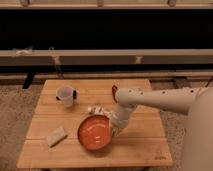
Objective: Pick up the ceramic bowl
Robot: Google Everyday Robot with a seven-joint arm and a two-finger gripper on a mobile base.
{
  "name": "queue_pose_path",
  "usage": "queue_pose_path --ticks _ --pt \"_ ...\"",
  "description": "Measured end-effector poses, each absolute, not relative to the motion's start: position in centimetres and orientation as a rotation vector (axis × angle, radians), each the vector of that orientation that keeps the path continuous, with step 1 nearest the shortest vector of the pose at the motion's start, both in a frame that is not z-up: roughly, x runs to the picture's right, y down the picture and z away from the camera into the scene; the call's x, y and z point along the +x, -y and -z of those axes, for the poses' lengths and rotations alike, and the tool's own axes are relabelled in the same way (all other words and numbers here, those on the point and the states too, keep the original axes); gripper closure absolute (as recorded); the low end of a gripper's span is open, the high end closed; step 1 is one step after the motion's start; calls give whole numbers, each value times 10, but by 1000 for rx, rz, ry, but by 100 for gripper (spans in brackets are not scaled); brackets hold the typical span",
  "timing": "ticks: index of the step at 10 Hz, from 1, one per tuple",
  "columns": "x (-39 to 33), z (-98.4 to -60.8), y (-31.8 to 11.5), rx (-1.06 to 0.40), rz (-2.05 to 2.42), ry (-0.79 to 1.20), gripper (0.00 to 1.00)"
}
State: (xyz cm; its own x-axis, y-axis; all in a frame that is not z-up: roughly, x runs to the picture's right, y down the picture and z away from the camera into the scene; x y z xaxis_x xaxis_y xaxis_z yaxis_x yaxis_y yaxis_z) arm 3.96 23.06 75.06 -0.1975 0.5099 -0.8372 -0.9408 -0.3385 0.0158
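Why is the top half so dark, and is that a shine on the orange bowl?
In the camera view, the background behind the rail is unlit and black; the wooden table is evenly lit; the ceramic bowl shows soft glossy glare; the whole view is blurry; the pincer sits at the bowl's right rim.

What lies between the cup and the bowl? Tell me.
A small white object lies on the table between the cup and the bowl in the camera view. The gripper sits at the bowl's right rim.
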Motion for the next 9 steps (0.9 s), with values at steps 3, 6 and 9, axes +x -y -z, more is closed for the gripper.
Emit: queue_pose_path --ticks 3,6,9 --pt "38 -727 -201 -899 -1754 -593 100" --pt "27 -699 -167 -881 -1731 -478 100" --pt "23 -686 -150 -907 -1727 -403 100"
